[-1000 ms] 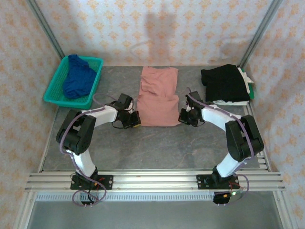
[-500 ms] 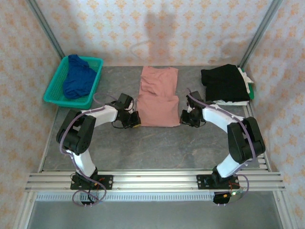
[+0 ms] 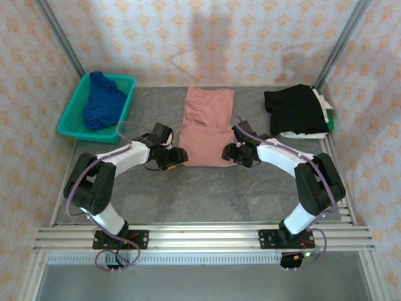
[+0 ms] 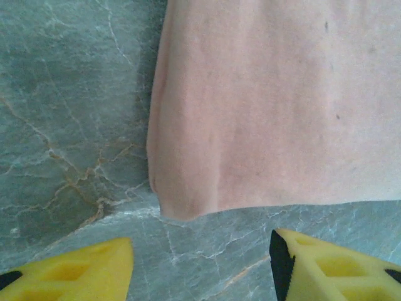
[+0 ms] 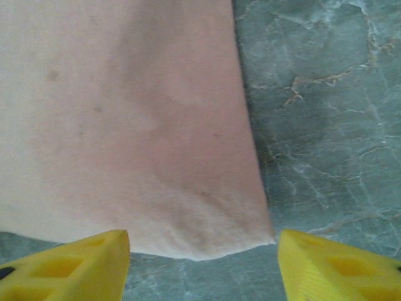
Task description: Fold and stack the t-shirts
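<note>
Folded pink t-shirt (image 3: 207,128) on the table (image 3: 200,194).
Left fingers (image 4: 75,273) and right fingers (image 5: 69,266) released, spread just short of its near corners.

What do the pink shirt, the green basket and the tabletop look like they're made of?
Pink shirt: soft matte cloth, probably cotton knit; it lies limp. Basket: teal plastic, judging by its rigid mesh walls. Tabletop: grey with pale veins, stone or a stone-look laminate.

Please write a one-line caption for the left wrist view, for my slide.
Open left gripper facing a folded corner of the pink t-shirt on the grey table.
</note>
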